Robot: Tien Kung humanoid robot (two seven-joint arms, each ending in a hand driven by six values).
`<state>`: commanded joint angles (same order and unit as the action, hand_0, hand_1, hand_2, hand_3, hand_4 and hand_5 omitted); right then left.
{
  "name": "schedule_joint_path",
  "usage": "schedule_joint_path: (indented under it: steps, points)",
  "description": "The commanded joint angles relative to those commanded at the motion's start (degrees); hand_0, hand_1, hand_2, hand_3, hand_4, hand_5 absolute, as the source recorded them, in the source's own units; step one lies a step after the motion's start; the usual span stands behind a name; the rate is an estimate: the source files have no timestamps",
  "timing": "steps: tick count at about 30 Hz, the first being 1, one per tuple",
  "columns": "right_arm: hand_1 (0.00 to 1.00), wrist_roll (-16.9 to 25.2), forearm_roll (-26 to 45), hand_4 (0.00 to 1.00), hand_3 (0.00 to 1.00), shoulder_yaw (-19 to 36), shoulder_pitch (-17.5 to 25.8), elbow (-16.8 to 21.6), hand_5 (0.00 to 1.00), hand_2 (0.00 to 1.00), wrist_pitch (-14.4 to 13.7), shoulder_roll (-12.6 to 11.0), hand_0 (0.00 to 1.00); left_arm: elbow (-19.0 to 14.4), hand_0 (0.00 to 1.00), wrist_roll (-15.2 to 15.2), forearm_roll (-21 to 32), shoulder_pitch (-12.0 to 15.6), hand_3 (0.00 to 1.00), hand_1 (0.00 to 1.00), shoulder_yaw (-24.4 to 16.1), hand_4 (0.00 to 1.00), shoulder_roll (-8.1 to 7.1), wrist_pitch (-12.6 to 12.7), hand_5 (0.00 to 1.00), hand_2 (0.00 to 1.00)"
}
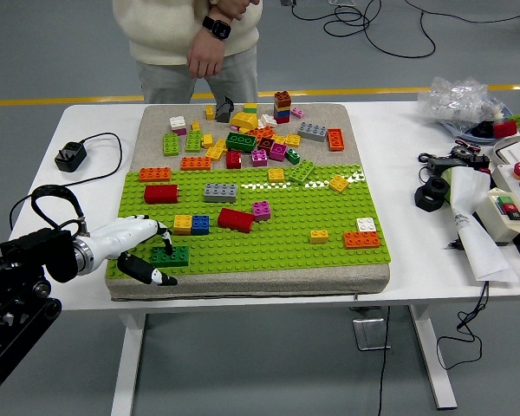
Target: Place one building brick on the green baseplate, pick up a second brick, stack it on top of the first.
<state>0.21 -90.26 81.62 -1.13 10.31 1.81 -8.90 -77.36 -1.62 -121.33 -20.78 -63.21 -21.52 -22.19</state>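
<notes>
One dark green brick (pixel 170 255) between left hand (pixel 145 250) fingers (on baseplate (pixel 286 238)).

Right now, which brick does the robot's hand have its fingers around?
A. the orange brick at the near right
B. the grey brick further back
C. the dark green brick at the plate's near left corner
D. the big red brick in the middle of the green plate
C: the left hand has its fingers curled on either side of the dark green brick, at the near left corner of the green plate.
</notes>
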Motion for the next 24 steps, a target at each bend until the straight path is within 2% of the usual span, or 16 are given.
schedule_joint_path:
  steps: [4,10,14,15,20,21,24]
  points:
    - [0.704,-0.1,-0.2,0.998,0.749,0.2,0.0,0.0,0.628,0.737,0.0,0.0,0.764,-3.0,0.998,-0.1,0.7,0.1,0.580,0.907,-0.8,0.998,-0.72,-0.3,0.452,0.866]
    - [0.704,0.0,-0.3,0.998,0.749,0.1,0.0,0.0,0.627,0.737,0.1,0.0,0.764,-4.8,0.998,-0.2,1.4,-0.3,0.587,0.895,-1.4,0.998,-1.27,-0.5,0.450,0.849]
    - [0.704,-0.1,-0.3,0.998,0.749,0.0,0.0,0.0,0.627,0.737,0.2,-0.1,0.764,-4.0,0.998,-0.2,1.5,-1.4,0.587,0.895,-1.6,0.998,-1.23,0.5,0.450,0.849]
    - [0.704,-0.1,-0.3,0.998,0.749,-0.1,0.0,0.0,0.627,0.737,0.2,-0.1,0.764,-3.8,0.998,-0.2,1.5,-1.6,0.602,0.859,-1.6,0.998,-1.21,0.8,0.445,0.819]
    - [0.704,-0.1,-0.3,0.998,0.749,-0.2,-0.2,0.0,0.627,0.737,0.2,-0.1,0.764,-1.4,0.998,0.4,1.1,-4.1,0.602,0.859,-1.5,0.998,-0.67,3.9,0.445,0.819]
    - [0.703,-0.1,-0.3,0.998,0.749,-0.3,-0.3,0.0,0.627,0.737,0.2,-0.1,0.764,-0.2,0.897,0.7,0.4,-5.3,0.664,0.779,-1.2,0.974,-0.25,5.0,0.271,0.735]
    - [0.703,-0.1,-0.2,0.998,0.749,-0.5,-0.4,0.0,0.627,0.737,0.2,-0.1,0.764,2.0,0.897,1.3,-0.7,-7.3,0.664,0.779,-0.8,0.974,0.42,6.5,0.271,0.735]
